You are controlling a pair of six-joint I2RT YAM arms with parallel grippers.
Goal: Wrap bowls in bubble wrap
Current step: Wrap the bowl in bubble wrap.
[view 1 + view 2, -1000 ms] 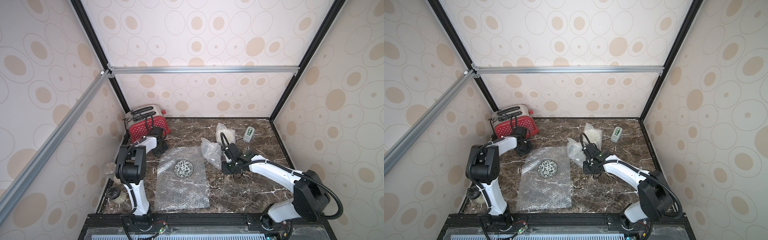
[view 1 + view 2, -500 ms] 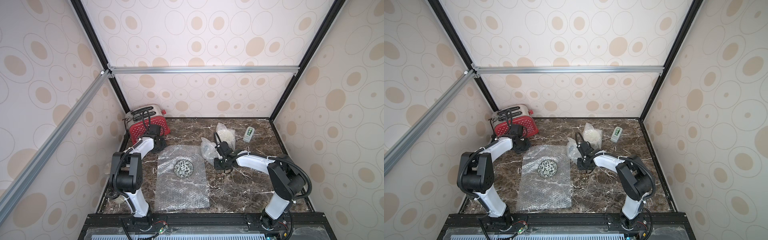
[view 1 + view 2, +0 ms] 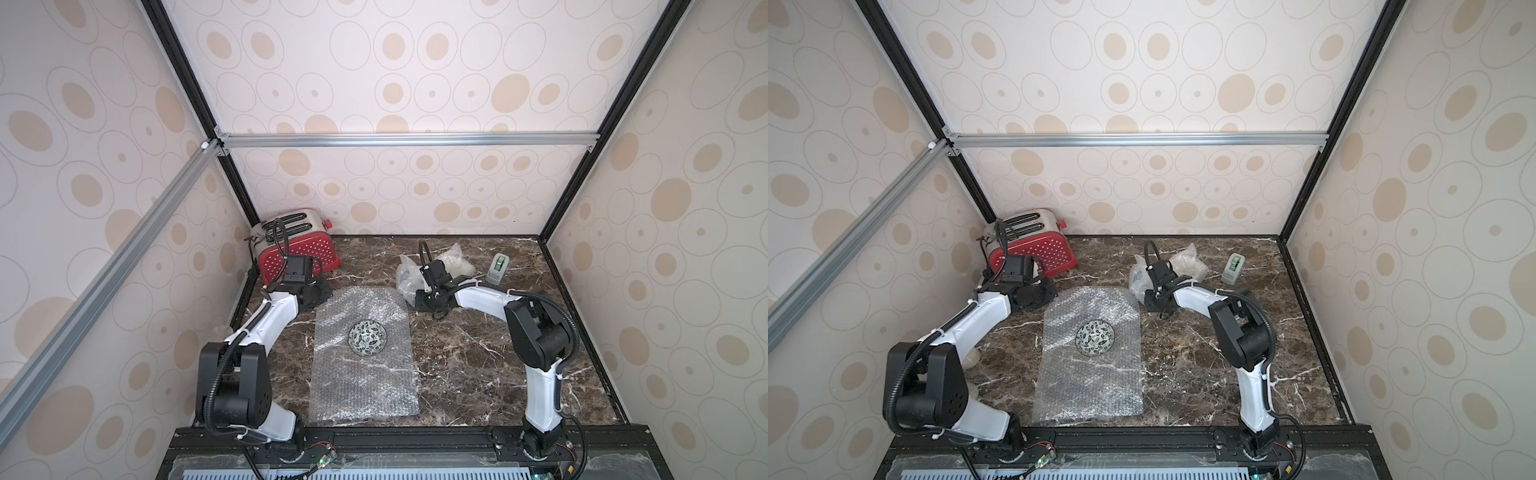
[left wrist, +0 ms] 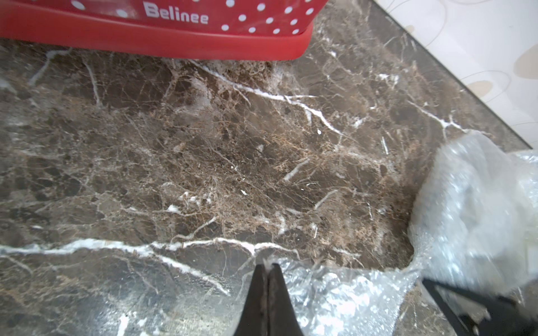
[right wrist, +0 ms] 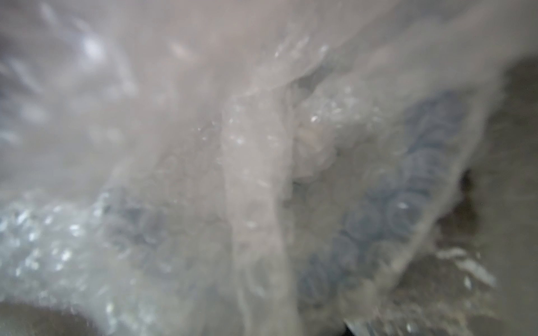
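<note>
Right claw [image 3: 420,300] had swung toward 11 o'clock, ending just beside the wrapped bundle [image 3: 405,276] at 1 o'clock on the bench [image 3: 478,365]; we couldn't tell its opening. Left claw [image 4: 266,269] was together at the 11 o'clock corner of the bubble wrap sheet [image 3: 361,386]. Leaf-pattern bowl [image 3: 368,338] sat upright on that sheet, mid-bench.

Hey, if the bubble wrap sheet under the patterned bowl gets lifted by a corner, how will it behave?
Probably floppy: the bubble wrap sheet lies thin and rippled on the table. Likely light, so the bowl sitting on it may pin it, or slide.
</note>
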